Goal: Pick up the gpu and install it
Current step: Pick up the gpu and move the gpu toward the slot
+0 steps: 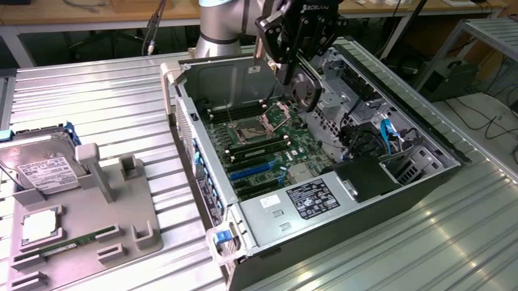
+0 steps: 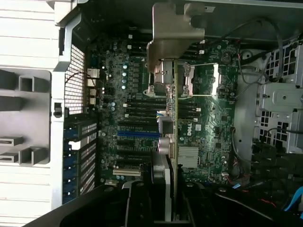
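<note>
My gripper [image 1: 293, 68] is shut on the gpu [image 1: 306, 92] and holds it in the air over the open computer case [image 1: 267, 227]. The card hangs on edge, its round black fan facing the exterior view's front left. In the wrist view the gpu [image 2: 174, 118] shows edge-on as a thin green line. Its silver end bracket [image 2: 175, 28] is at the far end, and the gripper [image 2: 163, 198] clamps the near end. The motherboard [image 1: 259, 145] lies beneath it, and the card is above and apart from the blue expansion slots [image 1: 249, 173], also visible as expansion slots [image 2: 137, 134].
A grey parts holder [image 1: 121, 206] sits at the exterior view's left with a silver hard drive [image 1: 45, 170], a processor [image 1: 39, 225] and a thin RAM stick [image 1: 77, 242]. Inside the case are a labelled power supply [image 1: 312, 199], blue cables [image 1: 387, 133] and drive cages [image 1: 404, 163].
</note>
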You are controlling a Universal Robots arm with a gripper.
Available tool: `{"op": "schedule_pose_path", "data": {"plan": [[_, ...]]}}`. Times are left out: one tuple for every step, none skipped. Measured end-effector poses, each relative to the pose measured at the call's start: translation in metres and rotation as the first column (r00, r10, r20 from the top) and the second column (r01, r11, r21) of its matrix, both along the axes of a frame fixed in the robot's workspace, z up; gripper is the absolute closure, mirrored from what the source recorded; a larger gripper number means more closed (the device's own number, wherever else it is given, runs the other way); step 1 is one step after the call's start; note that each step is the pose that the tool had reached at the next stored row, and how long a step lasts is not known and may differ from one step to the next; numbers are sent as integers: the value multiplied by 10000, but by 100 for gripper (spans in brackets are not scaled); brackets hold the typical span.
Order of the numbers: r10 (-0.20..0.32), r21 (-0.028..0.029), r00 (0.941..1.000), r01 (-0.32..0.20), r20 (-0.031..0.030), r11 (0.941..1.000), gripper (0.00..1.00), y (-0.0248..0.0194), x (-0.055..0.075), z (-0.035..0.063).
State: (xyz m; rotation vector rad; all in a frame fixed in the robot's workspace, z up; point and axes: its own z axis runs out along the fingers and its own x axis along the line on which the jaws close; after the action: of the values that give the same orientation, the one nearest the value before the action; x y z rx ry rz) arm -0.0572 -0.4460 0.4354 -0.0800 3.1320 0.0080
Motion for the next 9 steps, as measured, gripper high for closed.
{"op": "schedule_pose_path", "data": {"plan": [[-3,-1,10000,3,0,10000,72,0,1,0],[-4,0,10000,4,-1,10000,72,0,1,0],[-5,-2,10000,5,-1,10000,72,0,1,1],[-3,-1,10000,3,-1,10000,72,1,2,0],[-4,-1,10000,4,0,10000,72,1,2,0],[-3,-1,10000,3,-1,10000,72,1,2,0],[-3,-1,10000,3,-1,10000,72,1,2,0],[-3,-1,10000,3,0,10000,72,1,2,0],[-3,-1,10000,3,0,10000,72,1,2,0]]}}
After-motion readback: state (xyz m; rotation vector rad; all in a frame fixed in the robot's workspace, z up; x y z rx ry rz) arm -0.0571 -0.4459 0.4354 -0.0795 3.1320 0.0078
